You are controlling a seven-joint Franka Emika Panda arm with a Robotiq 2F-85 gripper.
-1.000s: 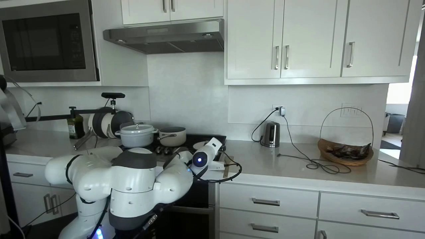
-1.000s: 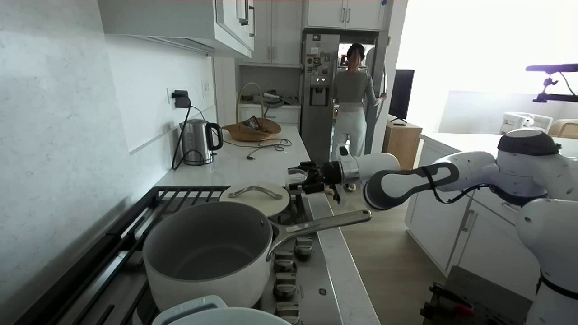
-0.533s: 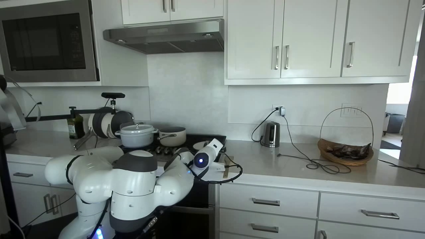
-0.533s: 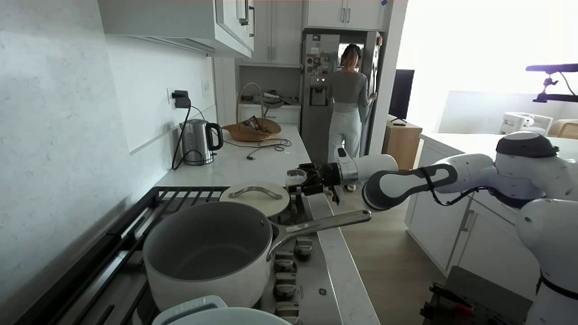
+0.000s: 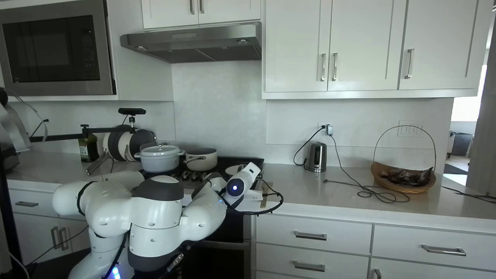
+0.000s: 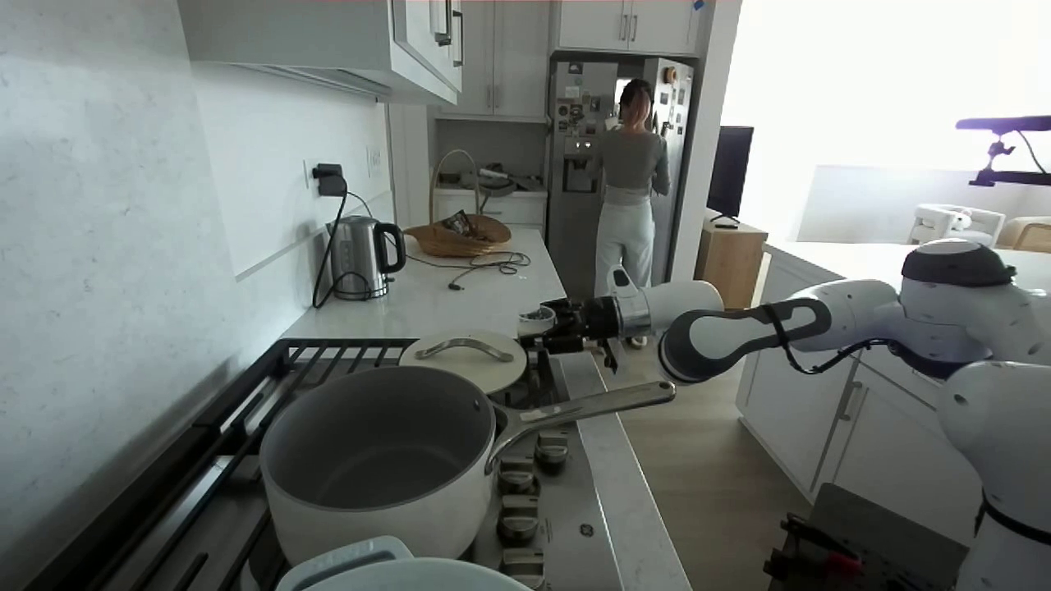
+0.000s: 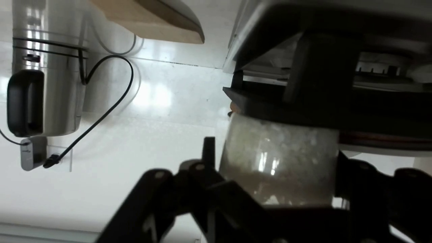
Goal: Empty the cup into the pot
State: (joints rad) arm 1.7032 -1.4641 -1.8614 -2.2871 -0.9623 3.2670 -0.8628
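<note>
Wrist view shows the fingers closing on the see-through cup from both sides, pale mottled contents inside.

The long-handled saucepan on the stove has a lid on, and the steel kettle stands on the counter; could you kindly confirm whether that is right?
Not quite: in an exterior view the long-handled saucepan on the stove is uncovered. The steel kettle does stand on the counter.

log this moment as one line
jaws: either side of cup, grip unclear | cup: not over uncovered pot | pour: not underway | person: at fridge
</note>
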